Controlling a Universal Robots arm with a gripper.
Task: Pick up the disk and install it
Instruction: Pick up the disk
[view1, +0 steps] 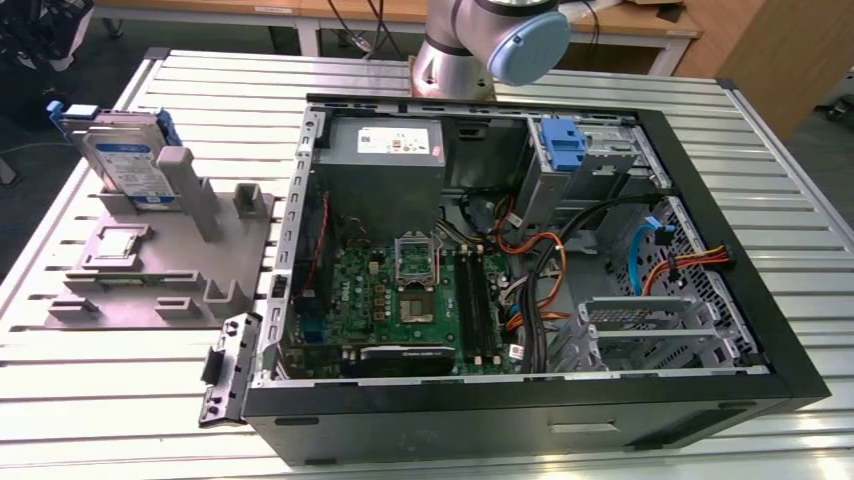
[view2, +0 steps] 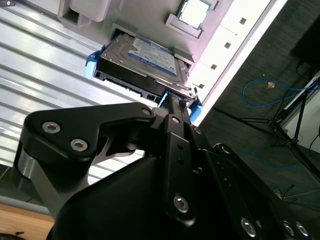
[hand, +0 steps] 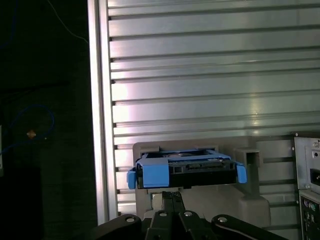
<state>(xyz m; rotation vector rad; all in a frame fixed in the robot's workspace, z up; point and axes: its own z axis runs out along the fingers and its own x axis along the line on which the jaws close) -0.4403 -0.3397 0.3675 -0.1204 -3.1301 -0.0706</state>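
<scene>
The disk (view1: 128, 158) stands on edge in a grey holder (view1: 160, 262) on the slatted table, at the exterior view's left. It is silver with a white-and-blue label and a blue carrier frame. In the second wrist view the disk (view2: 142, 57) lies beyond my gripper (view2: 176, 102), whose fingers are pressed together with nothing between them. The first wrist view has the disk's blue-framed edge (hand: 185, 169) just past my gripper (hand: 172, 196). I cannot tell whether the fingertips touch the disk.
An open computer case (view1: 534, 415) fills the exterior view's middle and right, with a grey power-supply box (view1: 384, 143), a motherboard (view1: 400, 300), cables and a blue latch (view1: 566, 146) by the drive bay. The arm's base (view1: 481, 45) stands behind the case. The holder also has grey posts (view1: 250, 203).
</scene>
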